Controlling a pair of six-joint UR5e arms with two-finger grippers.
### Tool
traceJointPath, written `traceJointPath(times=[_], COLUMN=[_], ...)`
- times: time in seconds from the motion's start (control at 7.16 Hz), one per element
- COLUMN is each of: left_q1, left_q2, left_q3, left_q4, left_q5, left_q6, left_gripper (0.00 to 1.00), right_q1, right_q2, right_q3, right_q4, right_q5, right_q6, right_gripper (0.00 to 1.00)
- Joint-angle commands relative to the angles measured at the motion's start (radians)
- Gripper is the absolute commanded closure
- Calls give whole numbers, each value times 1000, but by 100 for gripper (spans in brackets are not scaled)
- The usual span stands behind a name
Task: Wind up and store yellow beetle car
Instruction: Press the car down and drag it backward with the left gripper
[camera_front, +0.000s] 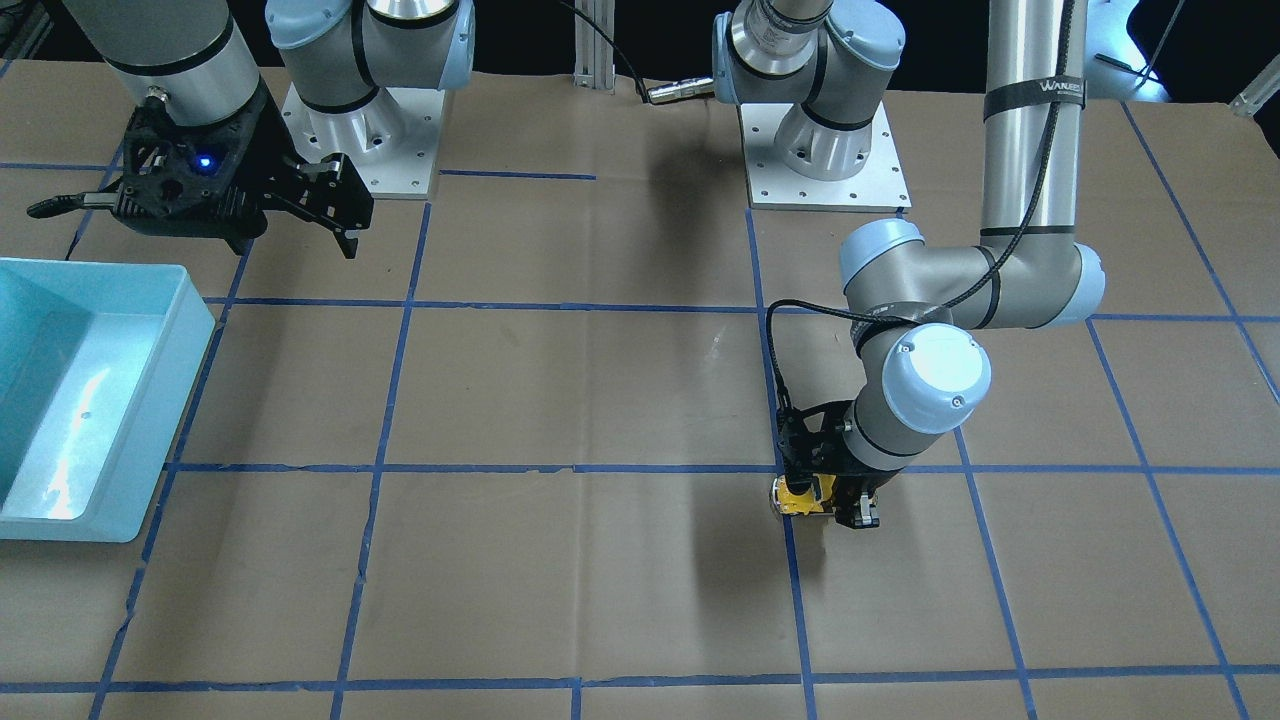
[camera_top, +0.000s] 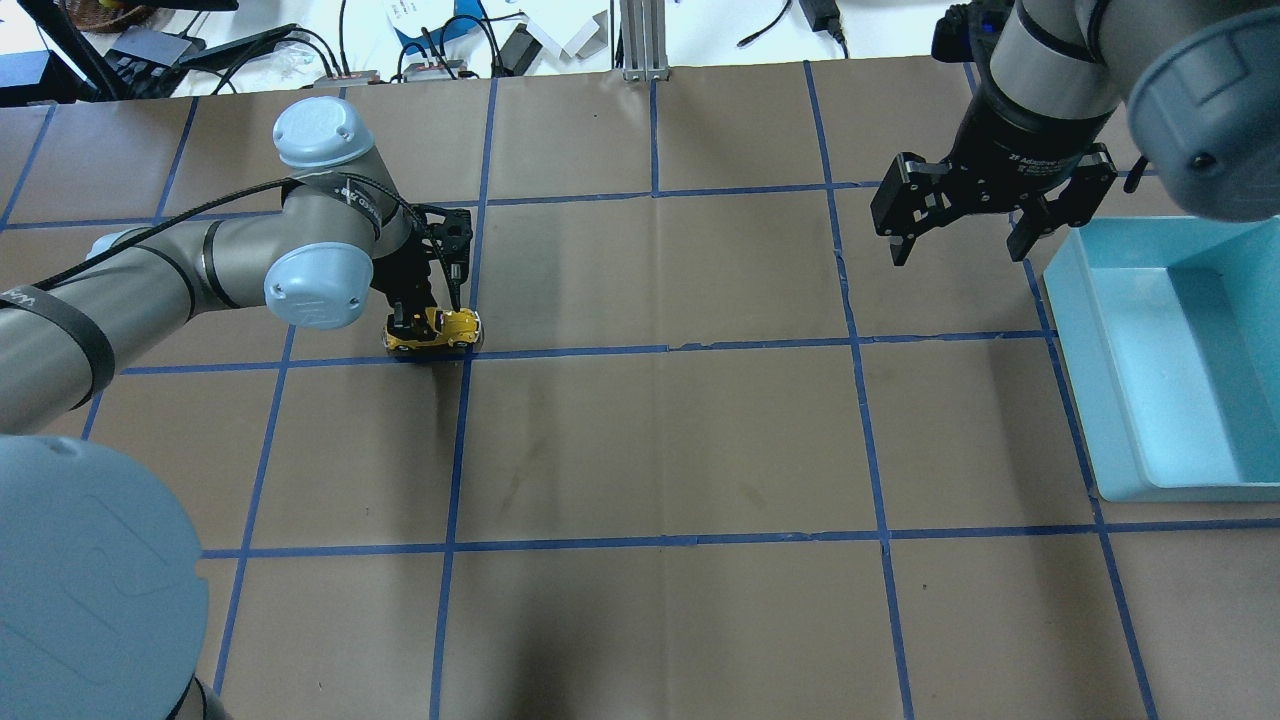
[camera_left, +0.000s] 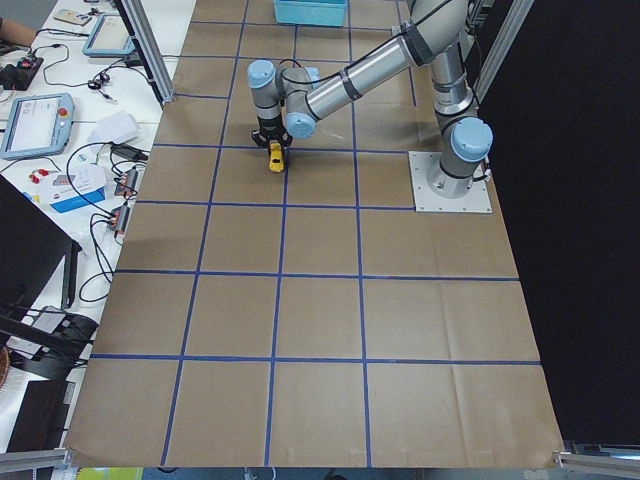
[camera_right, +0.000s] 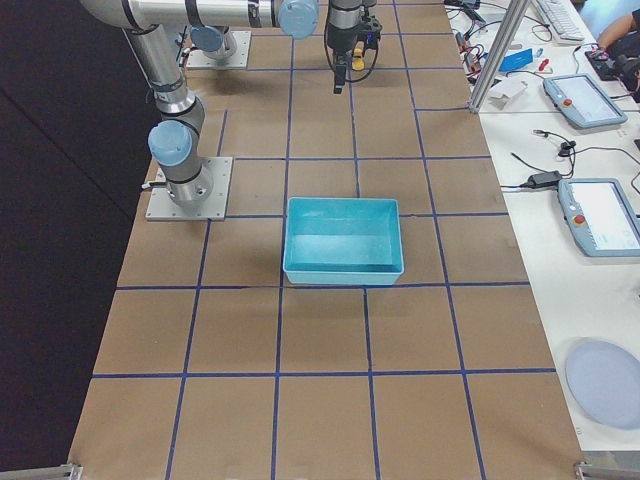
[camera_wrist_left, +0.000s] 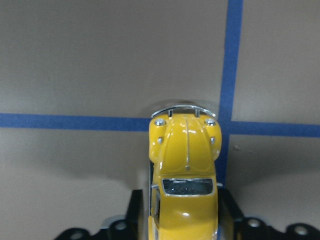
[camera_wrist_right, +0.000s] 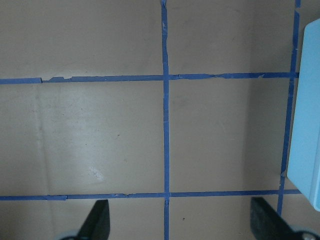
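Brown table (camera_top: 650, 450), blue tape grid (camera_top: 660, 349), left tool (camera_top: 430, 318) gripping yellow beetle car (camera_wrist_left: 184, 165), right tool (camera_top: 958, 252) wide

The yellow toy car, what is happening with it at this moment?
The left gripper is shut on the yellow beetle car, low over the table beside a crossing of blue tape lines. The right gripper hangs open above the table, next to the light blue bin. The car is not yet in the bin.
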Motion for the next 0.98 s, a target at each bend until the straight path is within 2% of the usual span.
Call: traceJointPath(times=[0.0, 0.28, 0.84], left_q1=[-2, -12, -2], left_q2=[9, 21, 12], left_q3=[12, -2, -9], left_q4=[-4, -17, -14], left_q5=[-55, -191, -178], left_q6=[-3, -1, 34], left_gripper=[72, 73, 73], right_q1=[1, -2, 0], right_q2=[0, 0, 0], right_q3=[0, 1, 0], right_q4=[0, 0, 0], right_q5=[0, 0, 0], right_q6=[0, 0, -1], right_gripper=[0, 0, 0])
